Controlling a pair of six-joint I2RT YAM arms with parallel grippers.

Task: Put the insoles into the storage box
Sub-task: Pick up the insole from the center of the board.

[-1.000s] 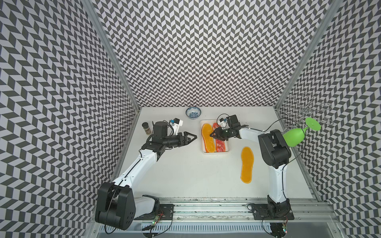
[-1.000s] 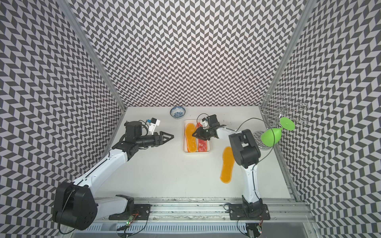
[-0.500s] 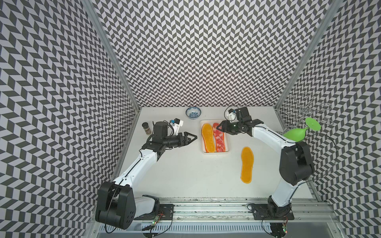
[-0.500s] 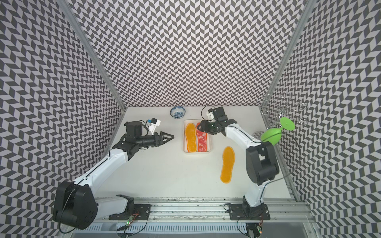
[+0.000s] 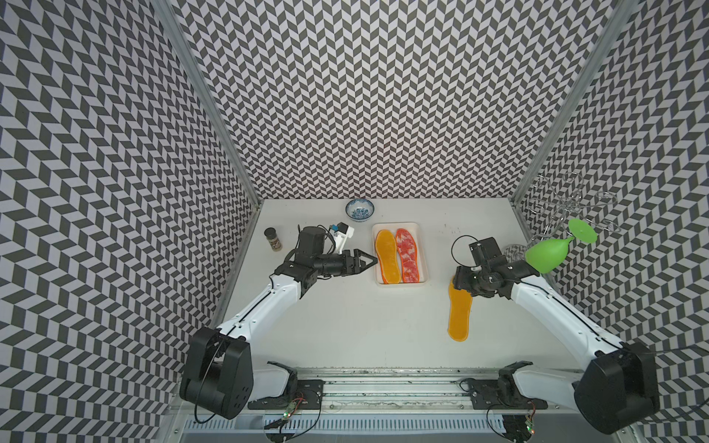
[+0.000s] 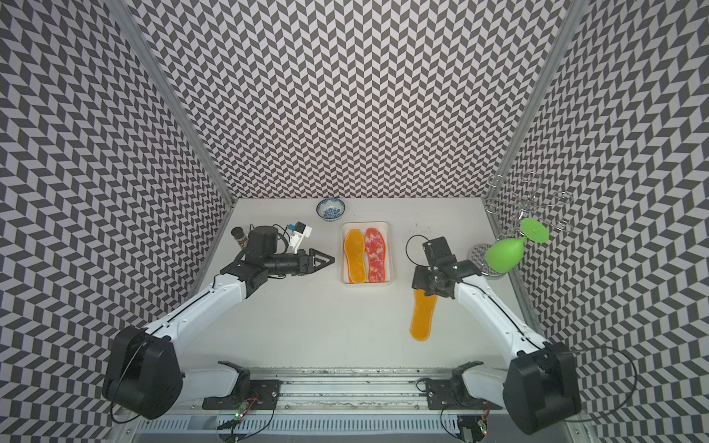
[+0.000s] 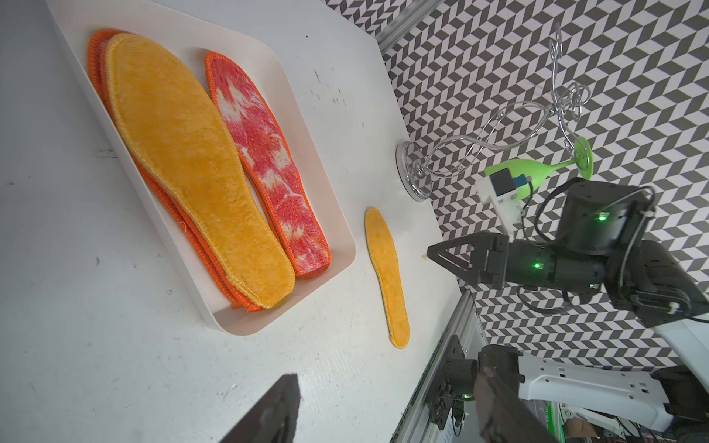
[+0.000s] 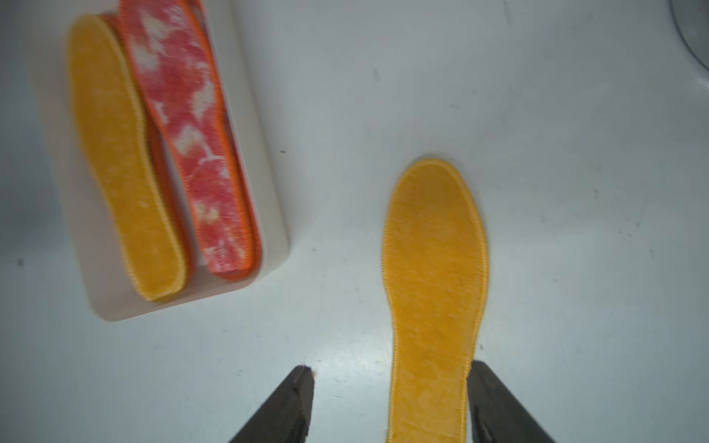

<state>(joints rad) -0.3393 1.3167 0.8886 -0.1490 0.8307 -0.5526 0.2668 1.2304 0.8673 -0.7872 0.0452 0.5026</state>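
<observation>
The storage box point(image 5: 399, 225) is a shallow white tray at the back middle of the table. A yellow-orange insole point(image 5: 387, 255) and a red-and-white insole point(image 5: 408, 255) lie side by side in it. The yellow one rests on another orange-edged insole point(image 7: 161, 184). A third yellow insole point(image 5: 459, 314) lies loose on the table, right of the tray. My right gripper point(image 5: 456, 280) hovers open over its far end. One finger point(image 8: 491, 399) is at the insole's edge, the other out over bare table. My left gripper point(image 5: 374, 261) is open and empty beside the tray's left rim.
A blue-and-white bowl point(image 5: 359, 210) stands behind the tray, and a small spice jar point(image 5: 273, 238) stands by the left wall. A wire rack point(image 5: 514, 251) at the right wall holds a green plastic wine glass point(image 5: 546, 251) just behind my right arm. A metal rail runs along the front.
My right arm has swung away from the tray, rightward and toward the front, to above the loose yellow insole, and its jaws have opened wider. The left arm has moved slightly toward the tray.
</observation>
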